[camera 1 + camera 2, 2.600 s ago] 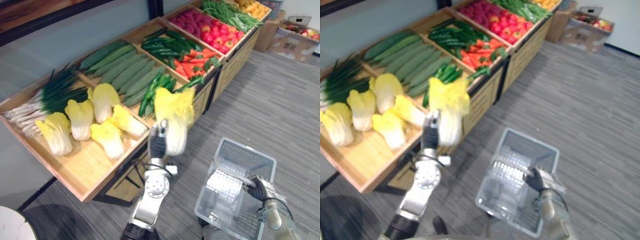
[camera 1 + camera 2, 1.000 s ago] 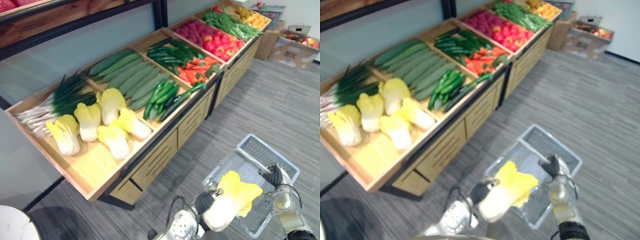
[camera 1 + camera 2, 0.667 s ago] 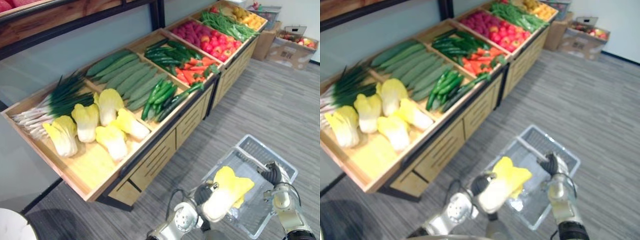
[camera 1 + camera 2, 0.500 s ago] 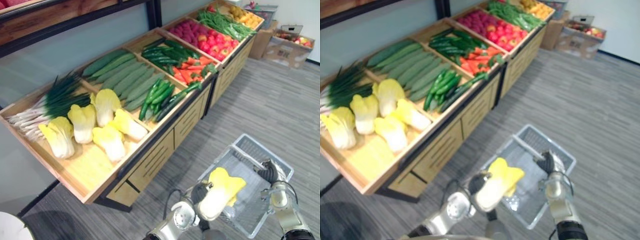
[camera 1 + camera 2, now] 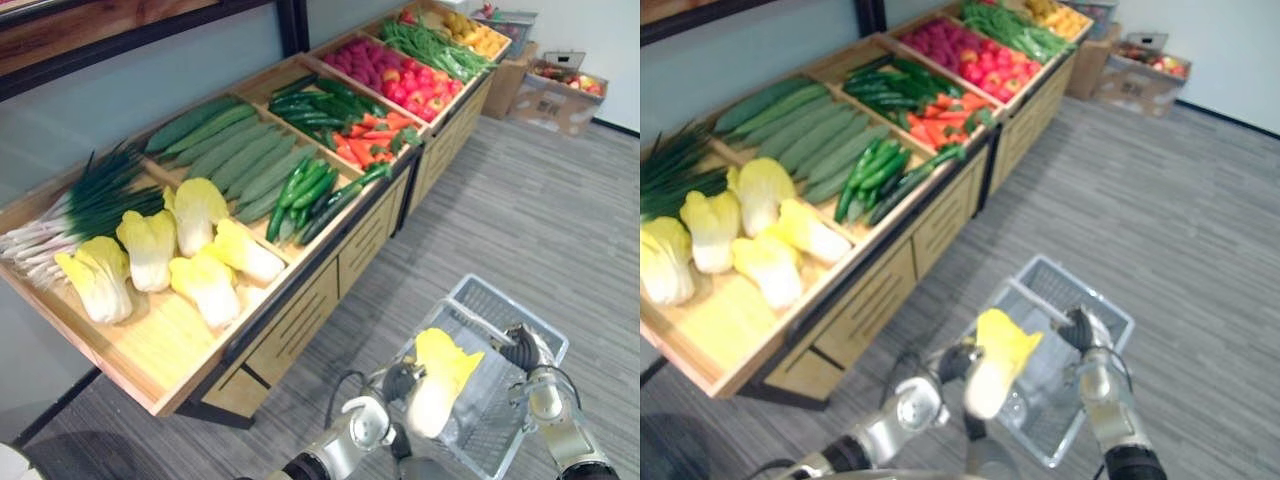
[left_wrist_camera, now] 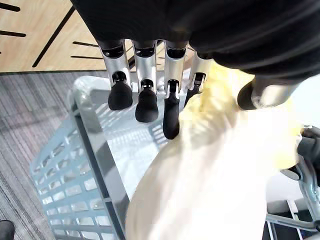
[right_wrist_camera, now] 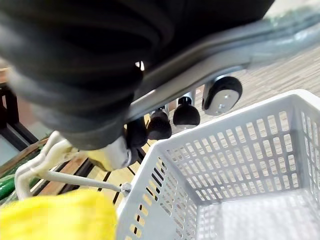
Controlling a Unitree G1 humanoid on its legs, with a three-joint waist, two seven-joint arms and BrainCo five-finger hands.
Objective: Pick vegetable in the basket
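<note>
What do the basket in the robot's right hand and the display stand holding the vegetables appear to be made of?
The basket looks like moulded plastic, pale grey with a slight sheen: its walls are a regular grid of small slots. The display stand looks like light wood with a matt finish, judging by its pale tan boards and drawer fronts. Whether it is solid wood or veneer I cannot tell.

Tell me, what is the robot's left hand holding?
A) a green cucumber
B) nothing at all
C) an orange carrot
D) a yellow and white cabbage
D: the left hand grips a yellow and white cabbage over the grey basket, which the right hand holds by its handle.
</note>
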